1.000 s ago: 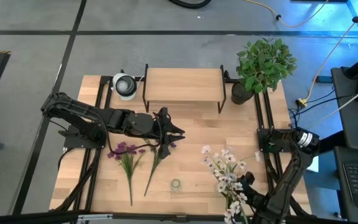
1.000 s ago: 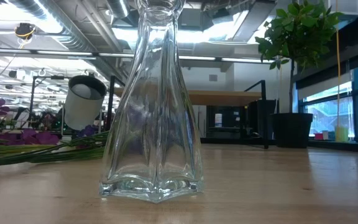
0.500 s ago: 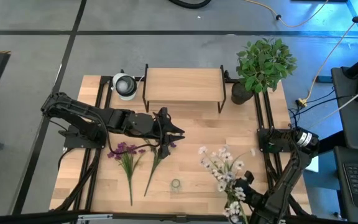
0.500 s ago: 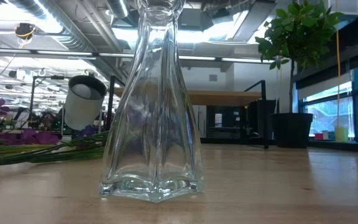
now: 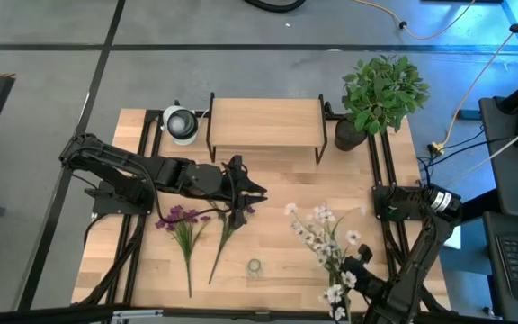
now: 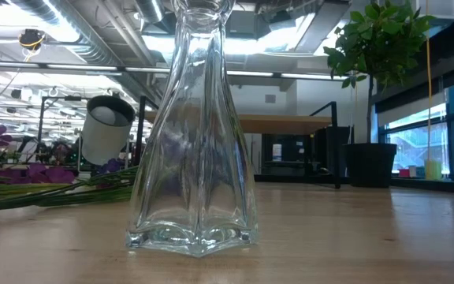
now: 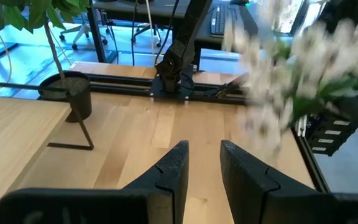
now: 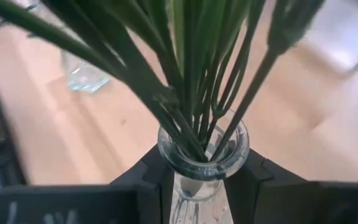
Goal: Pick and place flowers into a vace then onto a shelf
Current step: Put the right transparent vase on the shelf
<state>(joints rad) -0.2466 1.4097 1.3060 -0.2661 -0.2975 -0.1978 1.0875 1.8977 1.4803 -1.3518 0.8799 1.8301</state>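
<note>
- Looking down, high view: right gripper (image 5: 356,270) at the table's (image 5: 277,193) near right edge, white flower spray (image 5: 322,236) rising from it; purple flowers (image 5: 187,229) lie flat near the left gripper (image 5: 252,193); shelf (image 5: 264,123) stands behind.
- Low view: empty glass vase (image 6: 195,134) upright.
- Left wrist view: fingers (image 7: 173,171) slightly apart, holding nothing.
- Right wrist view: fingers (image 8: 151,171) clamped on a stem-filled vase (image 8: 202,155).

Two dark jointed arms (image 5: 142,171)

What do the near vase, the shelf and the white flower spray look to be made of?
Near vase: clear glass, glossy; the room shows through its fluted walls. Shelf: light wood top with a matte grain, on thin black legs, probably metal. White flower spray: likely artificial, plastic or fabric; its smooth green stems stand in a second glass vase that the right end effector grips.
</note>
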